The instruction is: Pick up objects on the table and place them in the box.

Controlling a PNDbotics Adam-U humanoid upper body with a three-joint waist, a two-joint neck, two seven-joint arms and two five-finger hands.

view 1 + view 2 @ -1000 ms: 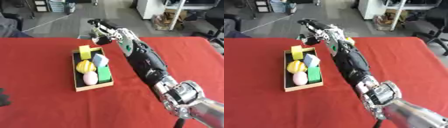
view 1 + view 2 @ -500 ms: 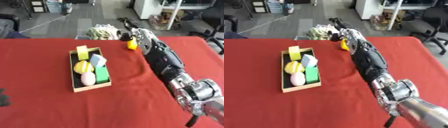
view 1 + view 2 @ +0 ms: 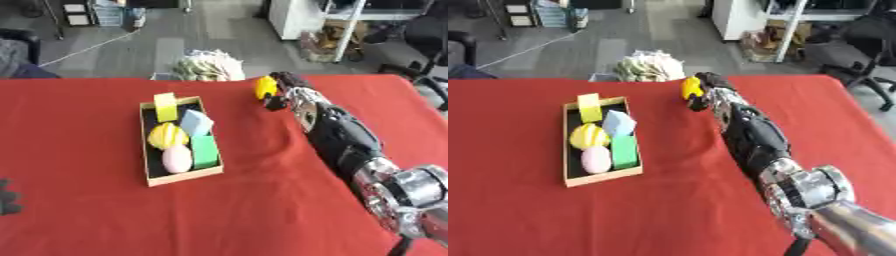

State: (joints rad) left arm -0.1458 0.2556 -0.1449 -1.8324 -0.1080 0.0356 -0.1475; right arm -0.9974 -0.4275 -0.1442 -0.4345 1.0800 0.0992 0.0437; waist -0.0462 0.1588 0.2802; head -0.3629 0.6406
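Across the whole bottom of both views you've got the red surface (image 3: 105,210), which is basically the stage for everything. Coming in from the lower right is the robot's right arm (image 3: 350,145), black with a chunky silver joint near the corner, stretched way out toward the far edge of the red cloth.

Next biggest thing is the box (image 3: 150,180), a shallow tan tray with a dark bottom, sitting left of centre and well apart from the arm. It's pretty full: a yellow block (image 3: 165,106) leaning at the far end, a light blue block (image 3: 195,122) tilted just behind the middle, a yellow striped ball (image 3: 167,135) beside it, a green block (image 3: 205,151) along the right wall, and a pink egg shape (image 3: 176,159) next to the green one at the near end.

Up at the far edge, the right hand (image 3: 282,92) is open right beside a small yellow object (image 3: 265,87), so that's not grasped, and it's off to the right of the box, not over it.

Left hand (image 3: 7,196) only peeks in as a dark bit at the lower left edge, can't tell what its fingers are doing.
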